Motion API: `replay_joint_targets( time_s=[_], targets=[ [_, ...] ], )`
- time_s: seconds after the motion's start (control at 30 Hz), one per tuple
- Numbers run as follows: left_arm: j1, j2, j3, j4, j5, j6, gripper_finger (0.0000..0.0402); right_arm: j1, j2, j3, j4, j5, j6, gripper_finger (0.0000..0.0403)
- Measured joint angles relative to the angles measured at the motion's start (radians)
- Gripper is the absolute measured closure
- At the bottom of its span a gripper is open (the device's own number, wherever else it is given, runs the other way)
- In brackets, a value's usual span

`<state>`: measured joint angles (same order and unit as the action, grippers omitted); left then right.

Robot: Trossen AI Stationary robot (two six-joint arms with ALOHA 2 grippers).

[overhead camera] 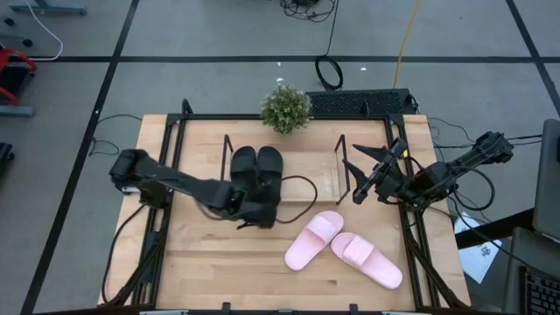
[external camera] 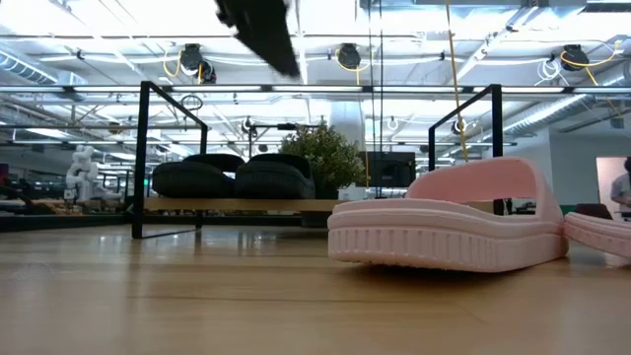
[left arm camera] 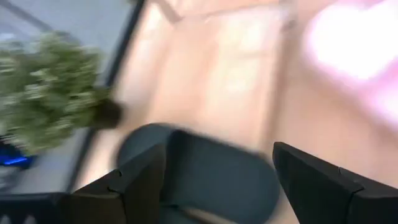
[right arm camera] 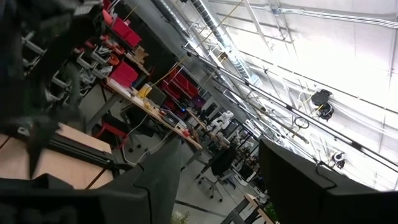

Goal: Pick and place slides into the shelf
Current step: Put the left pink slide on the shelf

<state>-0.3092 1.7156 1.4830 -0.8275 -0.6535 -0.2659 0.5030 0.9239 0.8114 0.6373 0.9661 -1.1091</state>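
while the table point(overhead camera: 210, 262) still carries work, the shelf point(overhead camera: 311, 175) near its far edge holds the two black slides point(overhead camera: 256, 166) side by side at its left end, the right half bare. the two pink slides point(overhead camera: 343, 249) lie angled on the wood toward the near right corner, just touching. left gripper point(overhead camera: 260, 213) hangs over the near edge of the black pair, fingers point(left arm camera: 140, 183) spread, nothing between them. right gripper point(overhead camera: 366, 188) waits raised by the shelf's right end, fingers splayed too, empty. those pink ones look like light moulded foam, springy, a bit grippy; the wide strap arch seems the natural hold, though it may squash under a pinch.
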Motion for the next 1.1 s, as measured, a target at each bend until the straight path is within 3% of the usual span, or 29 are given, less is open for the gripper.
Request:
replay_joint_targets(
  time_s=[0.13,0.4,0.93,1.1],
  targets=[
    [-0.071,-0.032,0.000,0.109,0.084,-0.022,0.0112,0.000,0.000,0.000,-0.059,0.000,0.055,0.0197],
    [-0.179,0.056,0.000,0.353,0.095,0.099,0.0112,0.006,0.001,-0.001,-0.147,0.005,0.127,0.0197],
    [-0.086,0.356,0.003,0.670,0.109,0.344,0.0137,0.006,0.001,-0.001,-0.088,0.010,0.095,0.0197],
    [-0.075,0.439,0.093,0.638,0.103,0.419,0.0143,0.006,0.001,-0.001,-0.088,0.033,0.095,0.0197]
  ],
)
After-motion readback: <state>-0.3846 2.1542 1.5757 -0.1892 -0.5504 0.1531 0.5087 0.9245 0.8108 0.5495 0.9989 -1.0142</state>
